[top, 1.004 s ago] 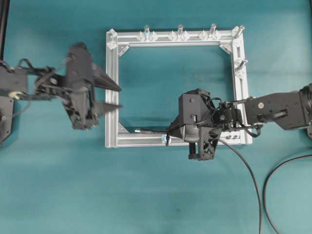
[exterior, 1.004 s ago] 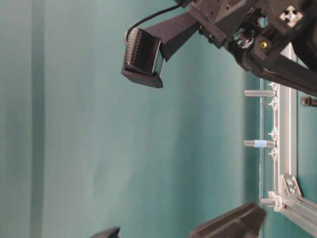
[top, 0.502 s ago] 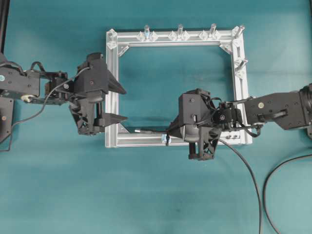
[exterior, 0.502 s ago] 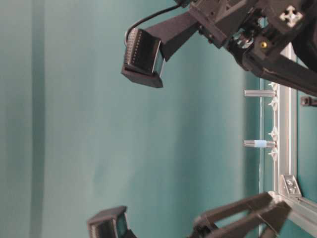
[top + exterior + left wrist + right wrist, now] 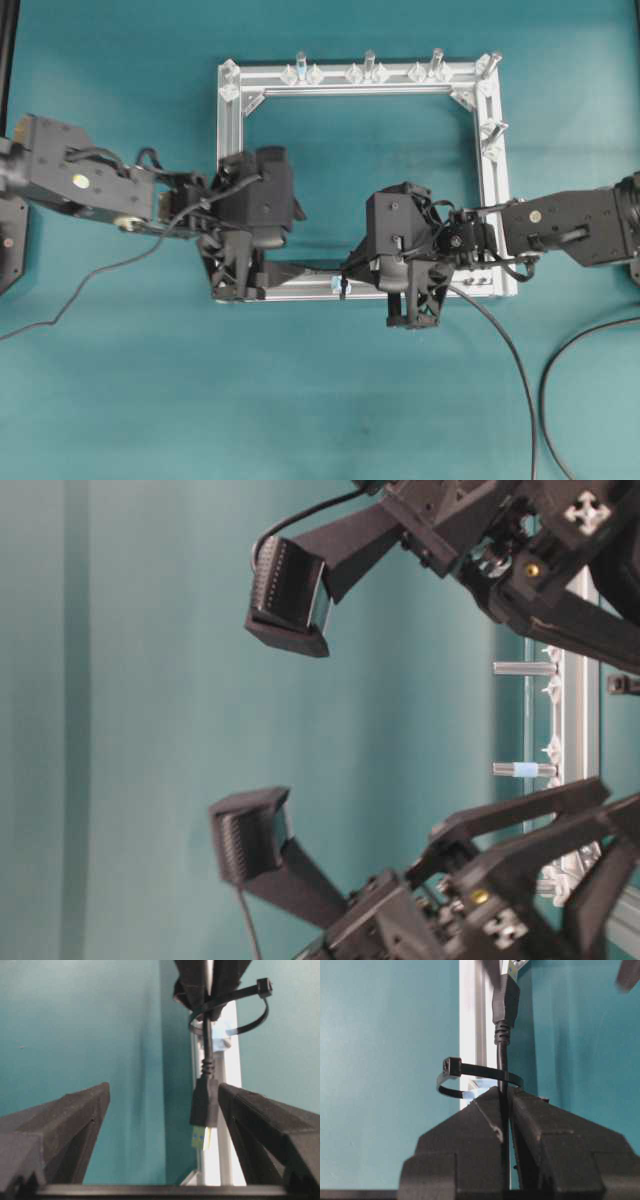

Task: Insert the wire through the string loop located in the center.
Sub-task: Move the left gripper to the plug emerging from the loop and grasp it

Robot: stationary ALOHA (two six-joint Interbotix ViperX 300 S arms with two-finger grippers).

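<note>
Plainly no legible writing — wire plug only yellow-tipped.

One wire, one string loop, one frame, two end effectors

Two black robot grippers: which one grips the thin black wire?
The right gripper, shut on the thin black wire; the left gripper stands wide open.

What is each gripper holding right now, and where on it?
The right gripper pinches the thin black wire on its cord, just behind the plug, past the black string loop. The left gripper is open, holding nothing.
</note>
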